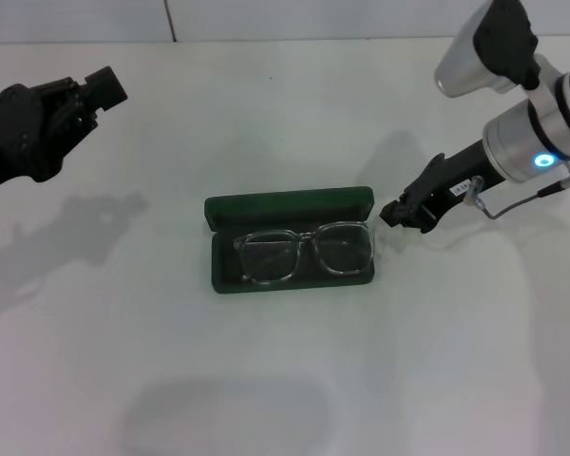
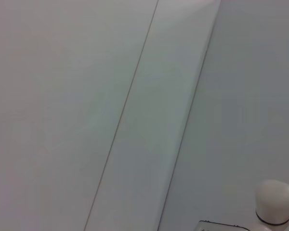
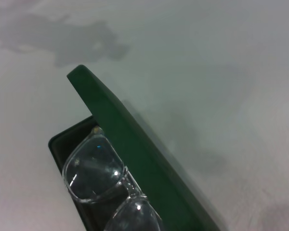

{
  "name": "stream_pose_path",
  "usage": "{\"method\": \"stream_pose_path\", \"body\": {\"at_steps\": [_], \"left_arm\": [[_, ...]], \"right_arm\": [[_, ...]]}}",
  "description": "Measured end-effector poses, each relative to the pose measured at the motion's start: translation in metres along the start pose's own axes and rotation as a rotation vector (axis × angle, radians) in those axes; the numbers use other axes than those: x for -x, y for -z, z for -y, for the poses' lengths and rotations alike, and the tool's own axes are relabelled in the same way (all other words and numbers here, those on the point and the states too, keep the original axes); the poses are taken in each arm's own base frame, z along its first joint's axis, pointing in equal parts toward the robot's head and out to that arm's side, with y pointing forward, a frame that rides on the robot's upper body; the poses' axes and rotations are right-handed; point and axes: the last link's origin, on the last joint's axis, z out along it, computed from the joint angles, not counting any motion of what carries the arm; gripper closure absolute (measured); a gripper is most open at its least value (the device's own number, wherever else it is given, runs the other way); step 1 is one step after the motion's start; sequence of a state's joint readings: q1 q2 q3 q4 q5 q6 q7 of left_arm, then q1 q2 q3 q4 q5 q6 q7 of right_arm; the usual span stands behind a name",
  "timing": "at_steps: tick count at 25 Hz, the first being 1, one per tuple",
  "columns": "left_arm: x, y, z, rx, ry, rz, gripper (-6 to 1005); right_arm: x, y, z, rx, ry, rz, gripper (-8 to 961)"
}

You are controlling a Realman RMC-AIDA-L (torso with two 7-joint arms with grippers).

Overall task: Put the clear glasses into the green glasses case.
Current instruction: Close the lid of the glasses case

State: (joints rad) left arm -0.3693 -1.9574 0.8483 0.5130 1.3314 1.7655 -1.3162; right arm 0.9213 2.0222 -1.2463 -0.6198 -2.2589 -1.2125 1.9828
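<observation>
The clear glasses (image 1: 306,252) already lie inside the green glasses case (image 1: 290,204) at the centre of the frame, lid standing open at the back. The right gripper (image 1: 395,214) sits just beside the case's right end, holding nothing; whether its fingers are spread I cannot tell. A careless move could bump that end and skew the case or jolt the frame out. The left gripper (image 1: 103,87) hangs idle at upper left.

A pale surface (image 2: 62,96) filled the picture, crossed by a thin dark line (image 2: 123,115) running from 12 o'clock toward 7. At 5 o'clock sat a white rounded knob (image 2: 275,202).
</observation>
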Motion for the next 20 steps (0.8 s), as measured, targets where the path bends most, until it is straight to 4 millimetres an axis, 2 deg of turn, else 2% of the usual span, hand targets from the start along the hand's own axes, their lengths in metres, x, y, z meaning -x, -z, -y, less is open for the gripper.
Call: {"method": "stream_pose_path", "body": {"at_steps": [20], "left_arm": [[0.0011,-0.0002,0.0003,-0.005,0.003,0.0,944]], "right_arm": [[0.0016,-0.0067,-0.0041,0.012,0.03,0.003,951]]}}
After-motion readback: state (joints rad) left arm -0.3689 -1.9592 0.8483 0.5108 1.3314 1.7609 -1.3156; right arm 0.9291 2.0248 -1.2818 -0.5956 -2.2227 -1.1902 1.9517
